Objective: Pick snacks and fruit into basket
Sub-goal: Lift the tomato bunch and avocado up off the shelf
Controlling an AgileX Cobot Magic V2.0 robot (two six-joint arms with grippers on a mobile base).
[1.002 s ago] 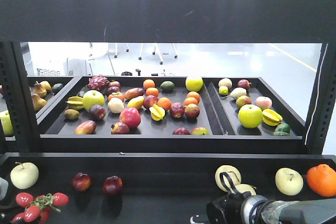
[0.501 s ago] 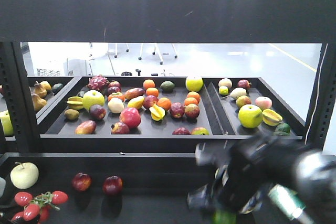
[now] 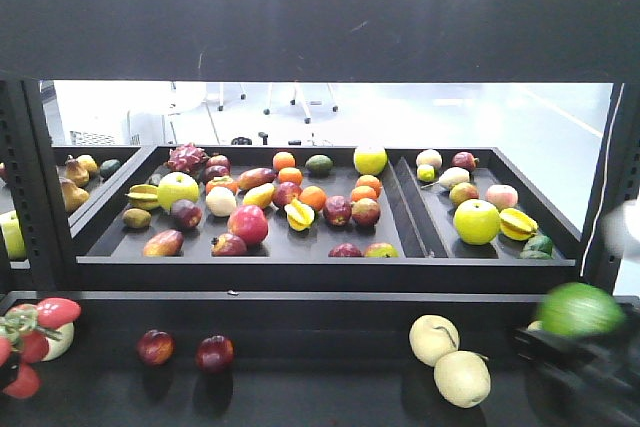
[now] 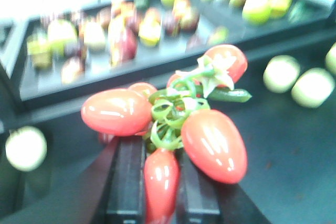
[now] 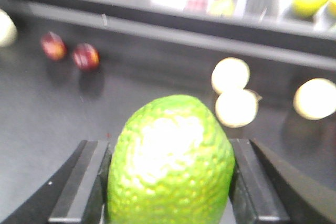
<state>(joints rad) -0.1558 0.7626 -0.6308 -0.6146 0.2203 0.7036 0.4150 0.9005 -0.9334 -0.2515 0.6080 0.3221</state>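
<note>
My left gripper [image 4: 161, 153] is shut on a bunch of red cherry tomatoes [image 4: 210, 145] on a green vine. It holds them above the dark lower shelf; the bunch shows at the far left of the front view [image 3: 28, 337]. My right gripper [image 5: 170, 153] is shut on a bumpy green fruit [image 5: 170, 161], held up at the far right of the front view [image 3: 580, 309]. Two dark red plums [image 3: 155, 346] and two pale yellow rounds [image 3: 433, 339] lie on the lower shelf. No snack pouches and no basket are in view.
A black tray [image 3: 250, 272] on the upper shelf holds several mixed fruits, with a second tray [image 3: 560, 237] to its right. Dark shelf posts [image 3: 30, 187] stand at both sides. A pale apple [image 3: 62, 342] sits behind the tomato bunch.
My right gripper has risen from the lower shelf with the green fruit and swung to the far right. My left gripper has lifted the tomato bunch up and to the left.
</note>
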